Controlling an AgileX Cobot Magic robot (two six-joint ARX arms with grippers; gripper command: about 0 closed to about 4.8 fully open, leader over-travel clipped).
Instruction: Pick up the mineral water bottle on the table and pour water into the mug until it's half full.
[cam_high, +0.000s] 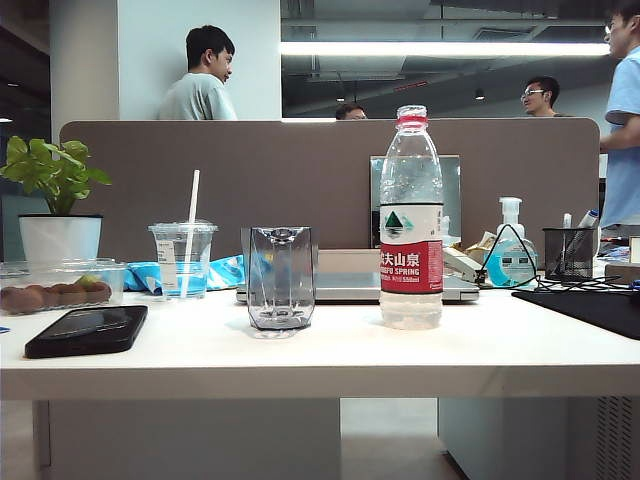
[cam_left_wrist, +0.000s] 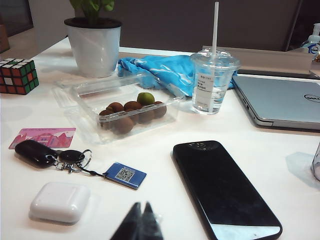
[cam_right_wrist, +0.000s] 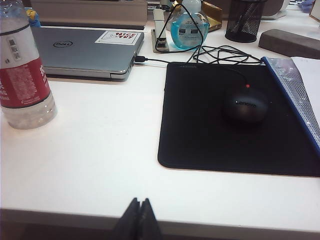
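The mineral water bottle (cam_high: 411, 225) stands upright on the white table (cam_high: 320, 360), right of centre, with its cap off and clear water in it. The right wrist view shows the bottle (cam_right_wrist: 22, 75) off to one side, well ahead of my right gripper (cam_right_wrist: 139, 201), which is shut and empty above the table's front edge. The clear faceted mug (cam_high: 281, 278) stands empty to the left of the bottle. Only the mug's edge (cam_left_wrist: 316, 162) shows in the left wrist view. My left gripper (cam_left_wrist: 141, 206) is shut and empty, low over the table near a black phone (cam_left_wrist: 225, 190). Neither gripper shows in the exterior view.
A lidded cup with a straw (cam_high: 183, 258), a fruit tray (cam_left_wrist: 125, 107), a potted plant (cam_high: 58, 205), keys (cam_left_wrist: 50, 155) and a white earbud case (cam_left_wrist: 61, 201) lie on the left. Behind are a laptop (cam_right_wrist: 82, 50) and a pump dispenser (cam_high: 511, 250). A mouse (cam_right_wrist: 245, 106) sits on a black pad (cam_right_wrist: 235, 120) at the right.
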